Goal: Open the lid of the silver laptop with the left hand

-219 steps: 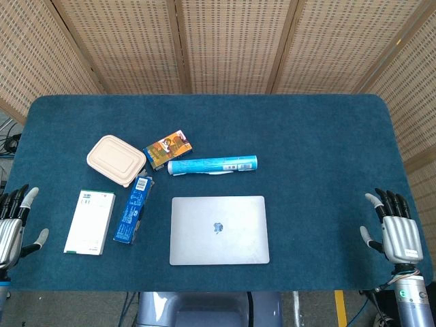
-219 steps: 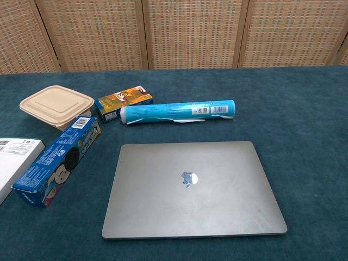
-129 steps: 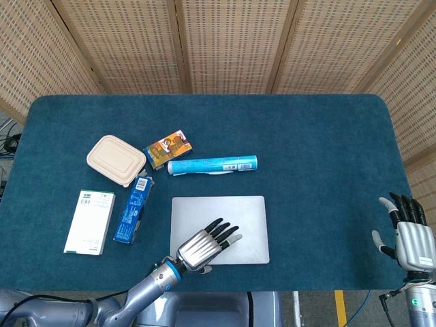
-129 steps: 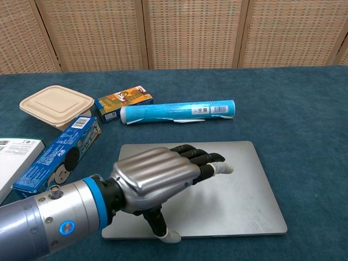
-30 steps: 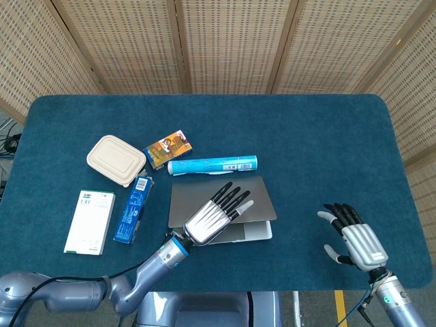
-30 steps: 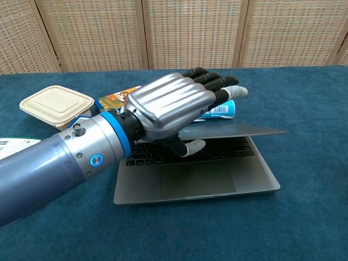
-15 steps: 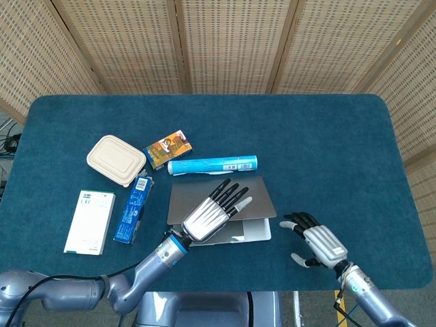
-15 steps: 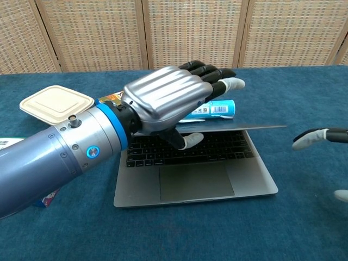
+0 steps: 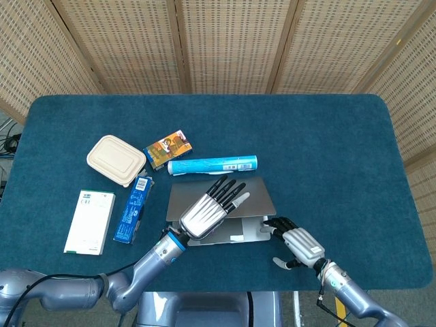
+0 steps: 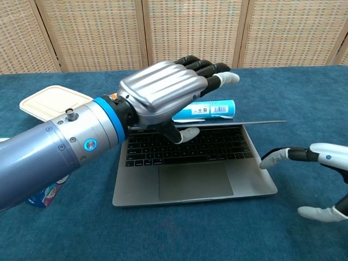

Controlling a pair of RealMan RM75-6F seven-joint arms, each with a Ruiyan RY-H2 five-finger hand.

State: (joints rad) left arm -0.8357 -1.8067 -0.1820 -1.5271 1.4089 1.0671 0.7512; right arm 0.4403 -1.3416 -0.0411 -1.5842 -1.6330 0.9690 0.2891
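1. Silver laptop (image 10: 193, 174) sits at the near-centre of the table (image 9: 327, 136), just in front of the blue tube (image 10: 209, 109). The lid (image 9: 255, 194) is partly raised; keyboard and trackpad show in the chest view.
2. Our left hand (image 10: 163, 89) is on the lid's front edge: fingers (image 10: 212, 70) flat over the top, thumb tucked under. We read that as holding the lid, though the exact contact is hidden.
3. Our right hand (image 10: 321, 179) is empty with fingers spread, one fingertip at or just beside the base's right edge. We can't tell if it touches.
4. Handling: rigid metal shell, smooth and likely slippery. The hinge is probably stiff, so the light base may lift with the lid.
5. Best hold: mid front edge of the lid, thumb underneath pushing up and back. We keep off the screen glass and avoid corner loads that twist the lid.
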